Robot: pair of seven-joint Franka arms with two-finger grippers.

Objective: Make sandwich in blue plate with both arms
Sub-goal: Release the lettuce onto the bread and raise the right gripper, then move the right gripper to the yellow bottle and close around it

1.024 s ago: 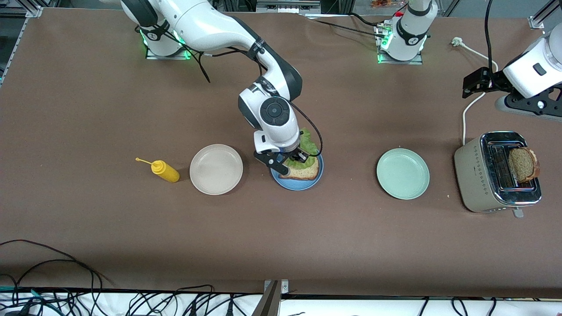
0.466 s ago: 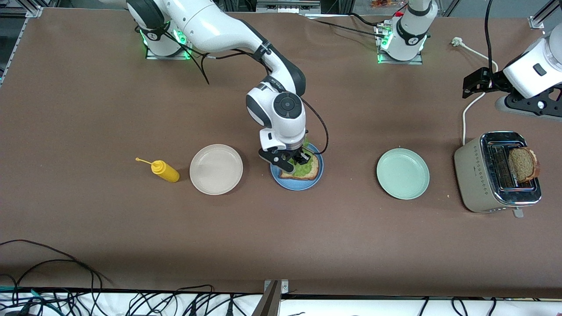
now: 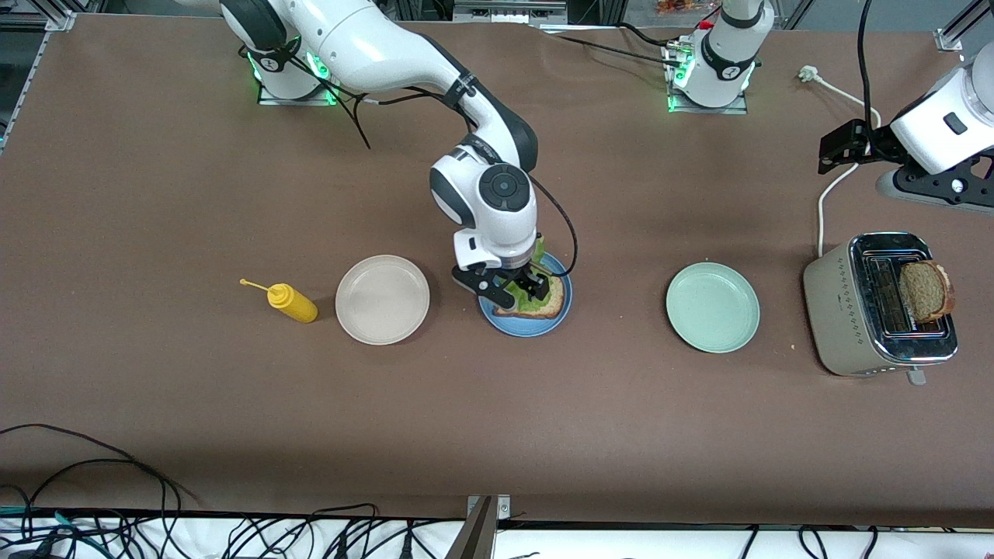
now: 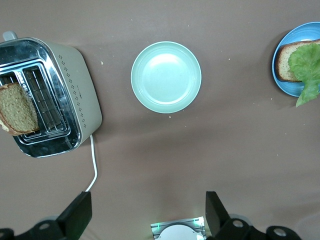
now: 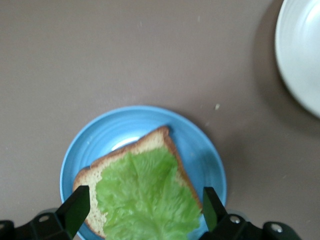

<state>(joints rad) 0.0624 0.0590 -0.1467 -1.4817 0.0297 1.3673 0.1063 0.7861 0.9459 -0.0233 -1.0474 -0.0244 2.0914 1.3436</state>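
My right gripper (image 3: 522, 289) hangs low over the blue plate (image 3: 525, 324), its fingers (image 5: 75, 209) spread wide and holding nothing; the lettuce leaf (image 5: 147, 197) lies flat on the bread slice (image 5: 131, 150) in that plate, spilling past the plate's rim on the side toward the robots' bases, as the left wrist view shows. The plate sits near the middle of the worktop (image 3: 497, 419), between the cream plate (image 3: 382, 299) and the mint-green plate (image 3: 712, 307). My left gripper (image 3: 837, 147) waits with its fingers wide apart too, empty, up over the worktop above the toaster (image 3: 879, 307) at the left arm's end. The second bread slice (image 3: 926, 291) stands upright in a toaster slot, roughly half of it sticking out, and I judge that to be what remains once the mustard is on: lift it and lay it over the lettuce. I expect the slice to be light and fairly stiff but crumbly (toast cracks if squeezed hard), so I would pinch it gently across its thin faces at the exposed upper part, near the crust, and pull straight up so it does not catch on the slot's wires. The lettuce is limp and slippery, so the top slice should go down flat, or the leaf could slide off. A yellow mustard bottle (image 3: 289, 301) lies beside the cream plate, untouched.
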